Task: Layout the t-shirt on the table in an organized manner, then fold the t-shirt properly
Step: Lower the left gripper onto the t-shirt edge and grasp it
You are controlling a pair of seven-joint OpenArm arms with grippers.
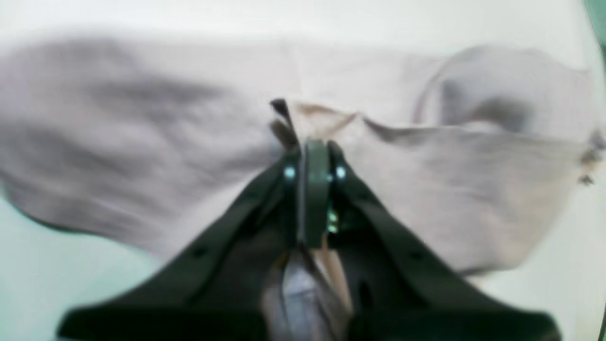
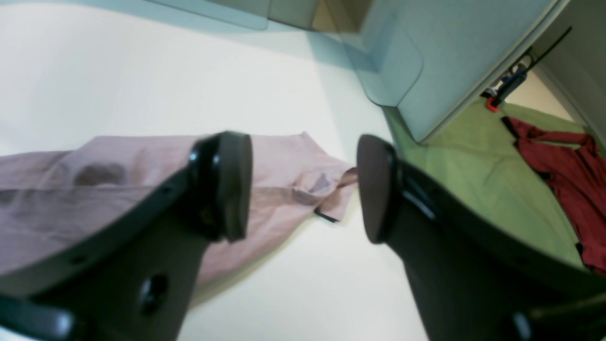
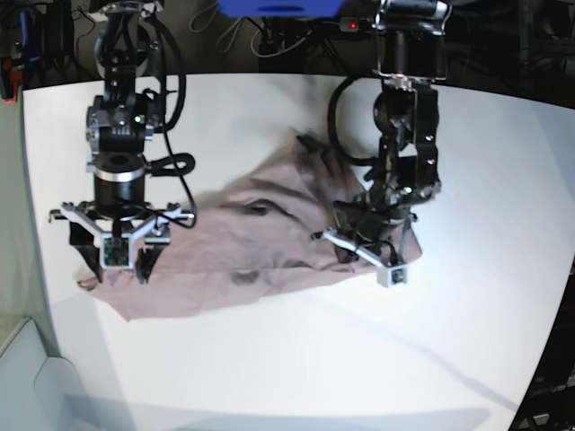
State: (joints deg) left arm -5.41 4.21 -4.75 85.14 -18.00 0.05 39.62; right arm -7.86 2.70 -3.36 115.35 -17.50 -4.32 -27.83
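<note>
The dusty-pink cotton t-shirt [image 3: 243,251] lies rumpled across the middle of the big smooth white table [image 3: 503,180], spread in an uneven slant from the near left corner up toward the far centre, creased and bunched rather than flat.

On the right side of the base view, the left gripper [image 1: 310,142] is a little above the table, and its dark fingers [image 1: 331,156] are pinched together with a fold of pink fabric caught between them. A little peak of cloth pokes up just past the tips, and more fabric shows between the finger arms close to the camera. That wrist picture is blurred, so I can't say which part of the shirt is held.

Over on the other side, the right gripper [image 2: 303,184] hangs above the shirt's edge with its jaws standing wide apart. The round black pads [image 2: 236,184] have nothing between them, only table and the shirt's corner showing through the gap below. From that wrist view the pink cloth runs off to the left, ending in a pointed corner beneath the gap.

Past the table edge there's a green surface [image 2: 478,180] with a dark red garment [image 2: 563,166] lying on it.
</note>
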